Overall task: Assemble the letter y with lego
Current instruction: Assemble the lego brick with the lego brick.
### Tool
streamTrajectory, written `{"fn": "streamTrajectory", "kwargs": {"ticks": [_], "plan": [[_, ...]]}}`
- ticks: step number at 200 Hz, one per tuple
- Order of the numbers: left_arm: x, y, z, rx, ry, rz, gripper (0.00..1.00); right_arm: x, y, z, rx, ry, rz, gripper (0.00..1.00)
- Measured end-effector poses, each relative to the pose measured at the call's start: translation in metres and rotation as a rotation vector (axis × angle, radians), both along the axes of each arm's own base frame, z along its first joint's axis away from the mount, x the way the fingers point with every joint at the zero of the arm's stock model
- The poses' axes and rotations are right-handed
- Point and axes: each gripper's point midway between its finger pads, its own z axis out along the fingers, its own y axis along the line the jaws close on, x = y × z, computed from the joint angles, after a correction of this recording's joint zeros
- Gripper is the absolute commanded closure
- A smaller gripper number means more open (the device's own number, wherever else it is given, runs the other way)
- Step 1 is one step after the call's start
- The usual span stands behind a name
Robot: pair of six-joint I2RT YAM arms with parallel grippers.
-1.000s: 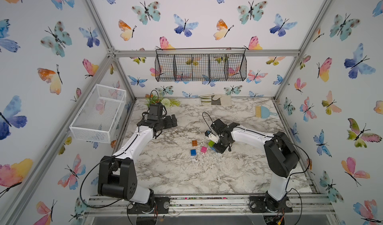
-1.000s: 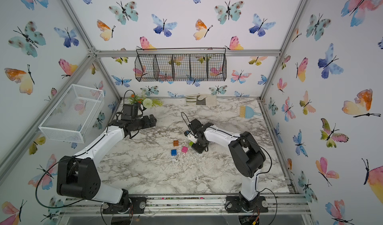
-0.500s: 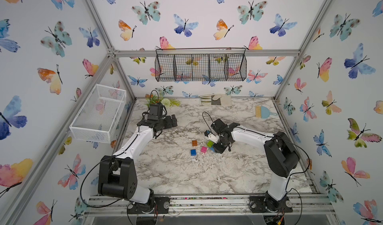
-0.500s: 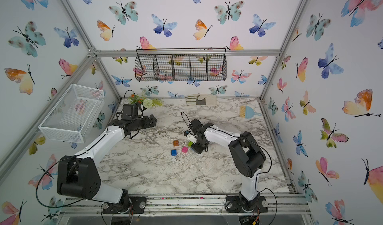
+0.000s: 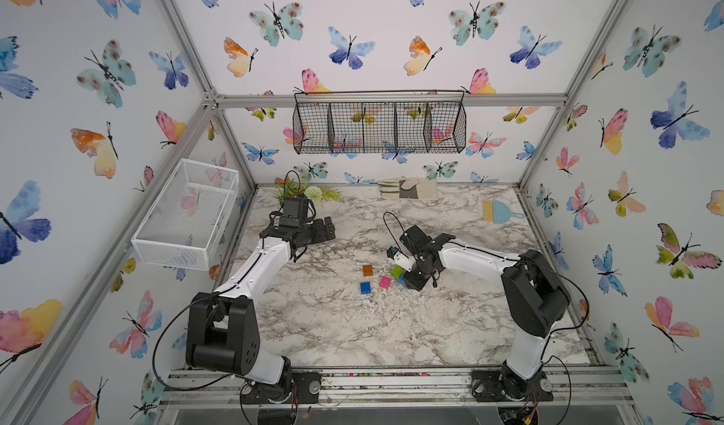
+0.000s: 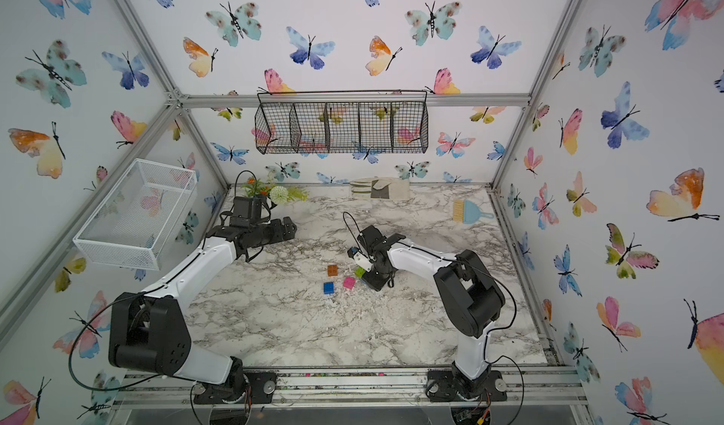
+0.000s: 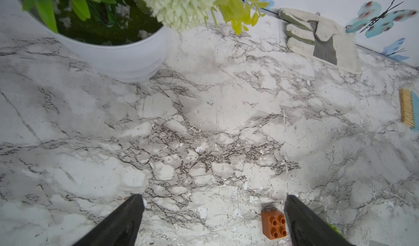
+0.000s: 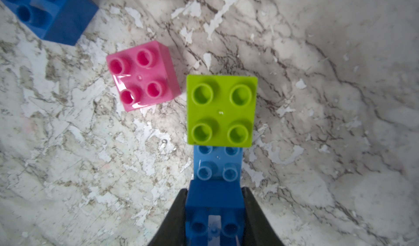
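The right pincer (image 8: 214, 191) is clamped from two sides on a dark blue brick (image 8: 214, 207). This brick sits on one end of the light blue long brick (image 8: 217, 163), and the lime green brick (image 8: 221, 111) sits on the other end. The two arms of the letter y therefore appear joined to their middle piece. I judge that the pincer grips the blue arm so that the whole cluster can be pressed or moved as one; whether it rests on the bench (image 5: 352, 333) I cannot tell. The stem is not yet built. The pink brick (image 8: 141, 76) lies just beside the green one, and the second dark blue brick (image 8: 45, 11) and the orange brick (image 5: 368, 270) lie near, all loose with studs up and easy to take. The left pincer (image 7: 213, 198) is wide apart and empty, near the plant pot (image 7: 118, 59), probably to leave room.
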Motion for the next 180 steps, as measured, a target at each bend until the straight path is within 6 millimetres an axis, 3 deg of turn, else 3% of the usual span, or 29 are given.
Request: {"fn": "streamTrajectory", "kwargs": {"ticks": [133, 180], "plan": [[0.000, -0.001, 0.000, -0.004, 0.002, -0.004, 0.02, 0.002, 0.004, -0.005, 0.025, -0.012, -0.002, 0.95], [0.000, -0.001, 0.000, -0.004, 0.002, -0.004, 0.02, 0.008, 0.028, 0.000, 0.118, 0.008, 0.023, 0.95]]}}
